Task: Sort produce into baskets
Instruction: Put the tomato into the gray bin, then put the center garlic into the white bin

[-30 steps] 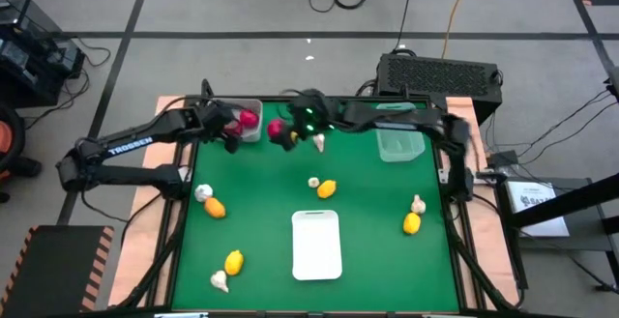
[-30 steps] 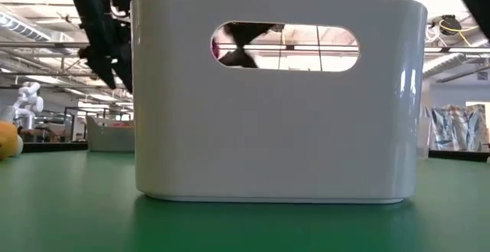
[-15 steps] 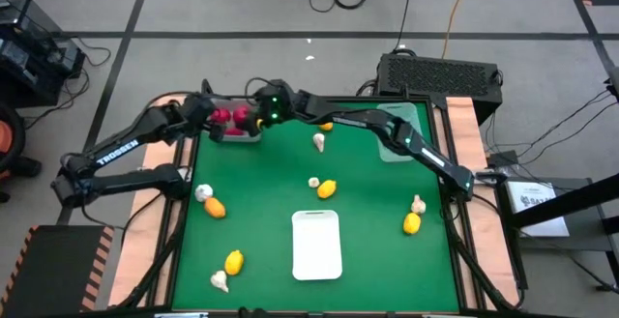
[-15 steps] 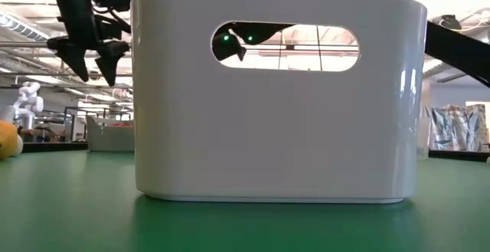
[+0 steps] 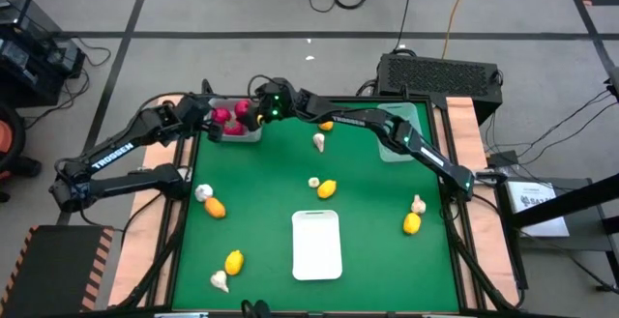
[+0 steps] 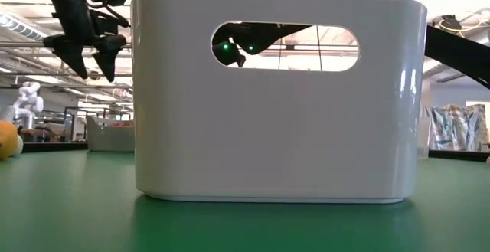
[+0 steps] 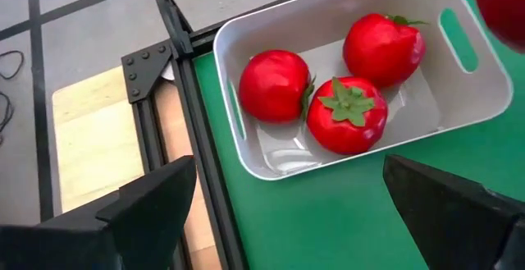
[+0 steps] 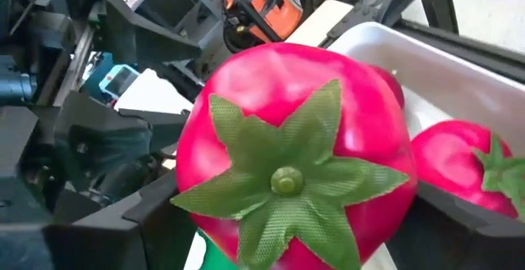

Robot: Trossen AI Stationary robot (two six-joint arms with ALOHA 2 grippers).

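Note:
The whitish tub stands at the table's far left corner and holds three red tomatoes. My right gripper reaches across from the right and is shut on a fourth red tomato, held over the tub's right end; this tomato also shows in the left wrist view. My left gripper hangs open and empty just left of the tub, its fingers spread wide. The green-tinted tub stands at the far right, partly under the right arm. My right gripper pinches the red tomato by its round sides between its two fingers, with the green leaf top facing back toward the wrist. The fingers come slanting from the table's right. The tomato is lifted clear, above the whitish tub.
Lemon-shaped pieces and garlic bulbs lie scattered over the green mat, some near the left edge and the right edge. A white bin stands near the front middle and fills the low view.
My right gripper has carried the red tomato toward the table's left, from the far middle to above the whitish tub. My left gripper has drawn back from over the tub toward the left edge.

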